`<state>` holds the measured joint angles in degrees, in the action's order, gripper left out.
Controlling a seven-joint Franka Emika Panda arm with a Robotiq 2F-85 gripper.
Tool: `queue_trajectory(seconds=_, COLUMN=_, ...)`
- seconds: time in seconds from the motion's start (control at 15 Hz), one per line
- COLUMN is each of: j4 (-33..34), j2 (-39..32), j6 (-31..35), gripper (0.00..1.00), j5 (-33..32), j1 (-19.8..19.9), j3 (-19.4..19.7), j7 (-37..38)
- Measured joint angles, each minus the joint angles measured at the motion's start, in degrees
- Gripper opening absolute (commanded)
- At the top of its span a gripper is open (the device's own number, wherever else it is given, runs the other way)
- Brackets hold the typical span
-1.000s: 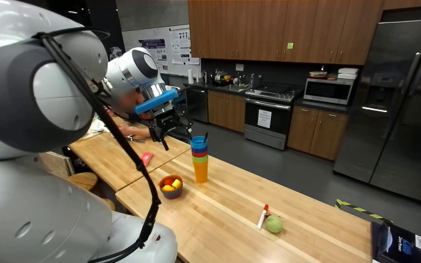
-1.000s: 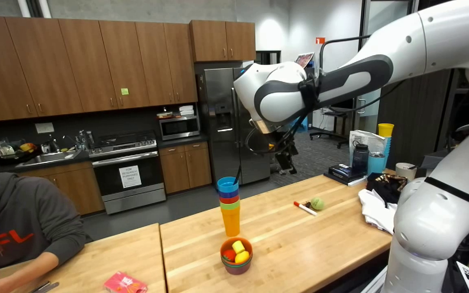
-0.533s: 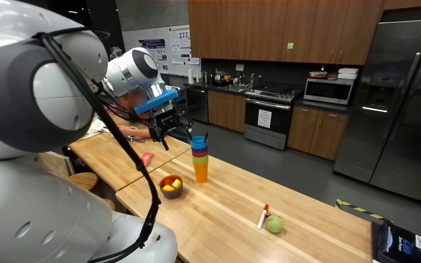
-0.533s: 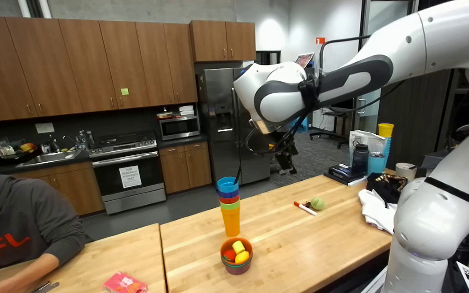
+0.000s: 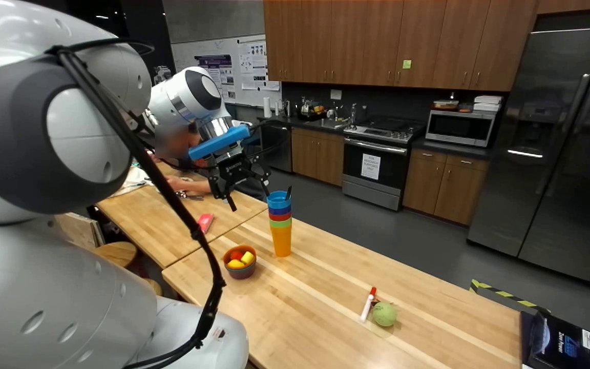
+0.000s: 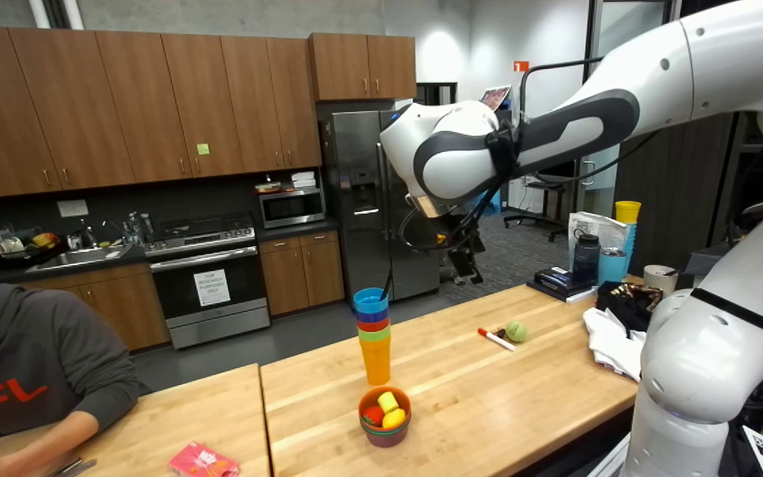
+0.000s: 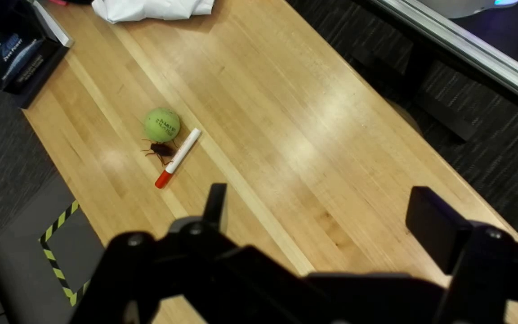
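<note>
My gripper [image 7: 323,207] hangs above the wooden table [image 7: 286,112], its jaws wide apart with only tabletop seen between them. In an exterior view the gripper [image 5: 250,201] appears high over the table, touching nothing. A stack of coloured cups [image 6: 375,351], blue at the top and orange at the bottom, stands upright with a dark stick in it. Beside it sits a bowl [image 6: 383,438] with red and yellow play food. Farther along the table lie a green ball [image 7: 162,124], a dark toy insect [image 7: 162,149] and a white marker [image 7: 184,150] with a red cap, close together.
A black box [image 7: 20,54] and a white cloth [image 6: 613,344] occupy one end of the table. A dark bottle [image 6: 585,258] stands near them. On the adjoining table lies a pink packet [image 6: 204,460], where a person [image 6: 44,358] sits.
The arm, the gripper and the tabletop things hold their places. Only the seated person has shifted slightly.
</note>
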<state>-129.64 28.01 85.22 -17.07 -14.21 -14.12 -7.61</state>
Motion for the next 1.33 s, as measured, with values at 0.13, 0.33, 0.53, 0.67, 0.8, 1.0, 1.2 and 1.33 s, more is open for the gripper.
queue_trajectory(seconds=0.13, j4=0.0, j2=0.0, j6=0.0, gripper=1.00, j5=0.0, j1=0.0, j3=0.0, j7=0.0)
queue_trajectory(seconds=0.33, j4=0.0, j2=0.0, j6=0.0, gripper=1.00, j5=0.0, j1=0.0, j3=0.0, j7=0.0)
queue_trajectory(seconds=0.53, j4=-0.1, j2=-0.5, j6=0.6, gripper=1.00, j5=1.6, j1=-1.1, j3=-0.3, j7=-0.3)
queue_trajectory(seconds=0.67, j4=0.0, j2=-1.7, j6=1.6, gripper=1.00, j5=3.7, j1=-2.8, j3=-1.2, j7=-0.5)
queue_trajectory(seconds=0.8, j4=0.4, j2=-3.7, j6=2.9, gripper=1.00, j5=5.8, j1=-4.7, j3=-2.9, j7=-0.7)
queue_trajectory(seconds=1.0, j4=1.9, j2=-7.7, j6=4.4, gripper=1.00, j5=7.6, j1=-6.9, j3=-5.6, j7=-0.7)
queue_trajectory(seconds=1.2, j4=3.6, j2=-11.3, j6=5.3, gripper=1.00, j5=7.8, j1=-8.0, j3=-7.3, j7=-0.7)
queue_trajectory(seconds=1.33, j4=4.3, j2=-12.5, j6=5.7, gripper=1.00, j5=7.8, j1=-8.0, j3=-7.4, j7=-0.7)
